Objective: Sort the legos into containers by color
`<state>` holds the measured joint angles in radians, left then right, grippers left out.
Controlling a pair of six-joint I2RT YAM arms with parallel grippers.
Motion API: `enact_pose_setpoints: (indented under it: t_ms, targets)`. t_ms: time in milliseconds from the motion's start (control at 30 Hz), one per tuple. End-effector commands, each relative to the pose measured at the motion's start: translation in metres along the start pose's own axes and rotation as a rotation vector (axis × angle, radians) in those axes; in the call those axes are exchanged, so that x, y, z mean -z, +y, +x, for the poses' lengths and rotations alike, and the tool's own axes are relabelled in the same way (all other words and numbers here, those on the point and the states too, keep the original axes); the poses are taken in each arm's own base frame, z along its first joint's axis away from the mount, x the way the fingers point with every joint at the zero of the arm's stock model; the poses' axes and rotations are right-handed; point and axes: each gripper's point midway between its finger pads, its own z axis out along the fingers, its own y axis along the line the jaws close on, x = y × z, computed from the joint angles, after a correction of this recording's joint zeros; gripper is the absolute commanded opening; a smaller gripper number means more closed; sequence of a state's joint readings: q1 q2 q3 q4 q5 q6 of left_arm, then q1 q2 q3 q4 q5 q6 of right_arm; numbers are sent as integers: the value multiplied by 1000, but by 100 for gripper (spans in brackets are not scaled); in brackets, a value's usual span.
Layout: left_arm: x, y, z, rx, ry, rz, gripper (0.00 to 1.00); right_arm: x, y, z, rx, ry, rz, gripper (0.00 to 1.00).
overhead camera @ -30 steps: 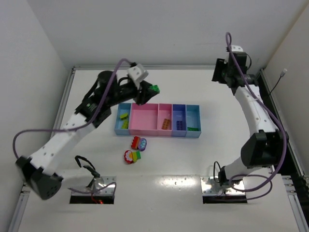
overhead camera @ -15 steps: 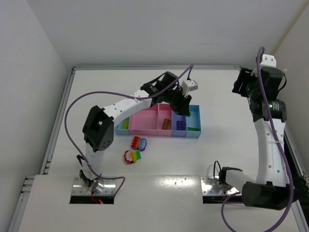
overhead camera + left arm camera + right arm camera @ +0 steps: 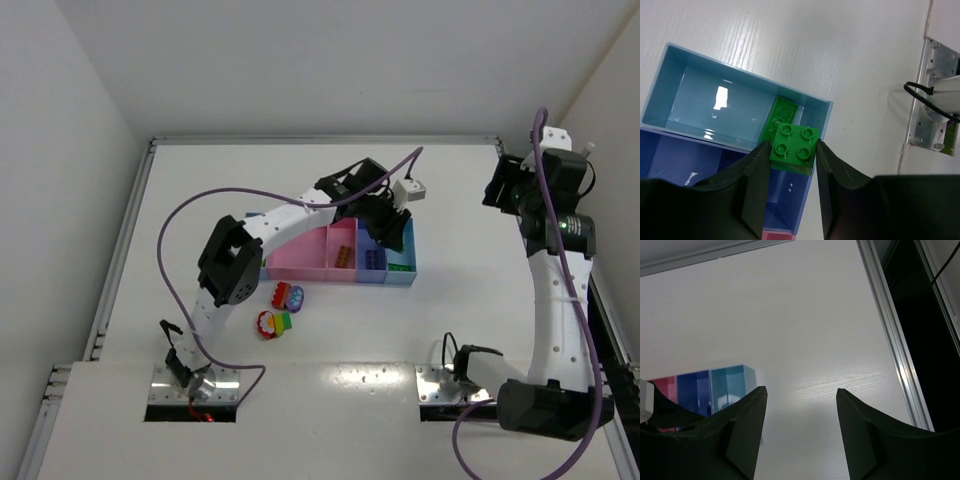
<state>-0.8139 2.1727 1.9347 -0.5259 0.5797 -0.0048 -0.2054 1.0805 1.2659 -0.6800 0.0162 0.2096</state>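
Left gripper point(image 3: 792, 150) pinches one small green four-stud plastic brick point(image 3: 794, 145) over one light blue plastic bin point(image 3: 715, 112) holding a second green brick point(image 3: 785, 110); right gripper point(image 3: 800, 392) hangs spread and empty near the far right corner.

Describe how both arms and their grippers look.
The left arm and right arm have white links, black joints and a loose purple cable. A small white box sits at each wrist. The left gripper and right gripper have broad, dark, matte fingers.
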Motion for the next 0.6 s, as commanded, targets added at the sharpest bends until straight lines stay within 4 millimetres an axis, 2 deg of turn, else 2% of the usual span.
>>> enact_pose_setpoints:
  t_ms: [0, 133, 367, 433, 467, 533, 567]
  targets:
    - [-1, -5, -9, -34, -15, 13, 24, 1, 2, -3, -7, -13, -20, 60]
    - [-8, 1, -1, -32, 4, 5, 35, -2, 4, -2, -16, -3, -28, 60]
    - [-10, 0, -11, -59, -25, 25, 39, -5, 5, 4, -17, 7, -38, 60]
    - [-10, -2, -19, -70, -42, 35, 45, -6, 5, 7, -17, 16, -38, 60]
    - [-10, -4, -20, -70, -43, 45, 54, -6, 5, 7, -17, 16, -38, 60]
    - [-10, -4, -22, -75, -51, 45, 62, -6, 6, 7, -17, 17, -47, 60]
    - [-8, -5, -25, -85, -64, 43, 63, -6, 6, 7, -17, 17, -47, 60]
